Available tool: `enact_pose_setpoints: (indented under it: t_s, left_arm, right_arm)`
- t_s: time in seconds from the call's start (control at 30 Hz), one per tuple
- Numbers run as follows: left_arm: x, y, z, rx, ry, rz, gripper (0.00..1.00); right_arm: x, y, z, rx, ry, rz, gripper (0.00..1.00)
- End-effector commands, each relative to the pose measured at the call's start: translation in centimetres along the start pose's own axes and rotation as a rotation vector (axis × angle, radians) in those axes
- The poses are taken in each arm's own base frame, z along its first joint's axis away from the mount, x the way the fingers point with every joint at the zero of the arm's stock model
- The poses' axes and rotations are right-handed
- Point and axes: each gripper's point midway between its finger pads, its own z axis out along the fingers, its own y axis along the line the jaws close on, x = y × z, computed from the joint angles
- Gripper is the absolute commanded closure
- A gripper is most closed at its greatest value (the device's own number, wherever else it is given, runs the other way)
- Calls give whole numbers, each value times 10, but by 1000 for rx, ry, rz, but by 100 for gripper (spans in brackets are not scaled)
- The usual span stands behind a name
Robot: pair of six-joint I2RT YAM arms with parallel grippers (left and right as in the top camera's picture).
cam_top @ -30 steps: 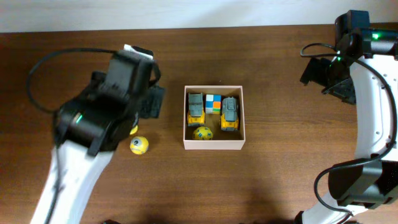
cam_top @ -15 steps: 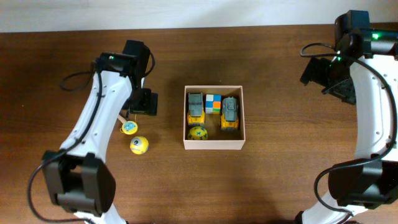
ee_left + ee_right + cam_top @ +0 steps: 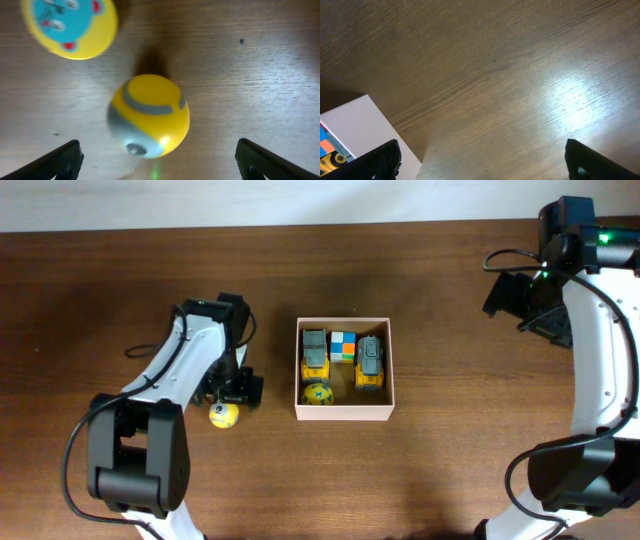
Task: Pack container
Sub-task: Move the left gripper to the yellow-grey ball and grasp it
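The container (image 3: 345,414), a shallow square box with pale walls, sits mid-table holding two yellow-grey trucks (image 3: 314,353), a colour cube (image 3: 343,346) and a yellow-green ball (image 3: 317,393). Left of it, a yellow ball with a grey band (image 3: 224,415) lies on the table. My left gripper (image 3: 232,388) hovers just over it, open. In the left wrist view the ball (image 3: 148,116) lies just ahead of the wide-spread fingers of the left gripper (image 3: 157,165), and a yellow disc with a blue face (image 3: 70,25) lies beyond. My right gripper (image 3: 520,300) is open and empty at the far right.
The table is dark brown wood. In the right wrist view the right gripper (image 3: 480,162) hangs over bare wood, with a corner of the container (image 3: 355,125) at the lower left. The right arm's white links run down the table's right edge.
The left arm has dropped from close to the camera and moved toward the table's front, from beside the disc to low over the yellow ball. The right arm has not moved.
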Motion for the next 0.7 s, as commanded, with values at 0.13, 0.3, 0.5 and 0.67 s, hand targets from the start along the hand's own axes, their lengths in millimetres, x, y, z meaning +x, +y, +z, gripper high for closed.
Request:
enact_pose_setpoints:
  t_s: [0.13,0.3,0.5,0.67]
  left_arm:
    - [6,-9,25,48,24,12,1]
    - [6,-9,32,48,18,12,0]
    - [6,-6,41,51,12,-2,4]
    - [6,3,44,58,16,-32,18]
  right_arm:
    - [-3,-2,-7,-2,-27,7,1]
    - [-3,-2,-7,-2,-28,7,1]
    - [-3,-2,-7,-2,-27,7,1]
    - [-3,-2,-7,-2,-28,7,1]
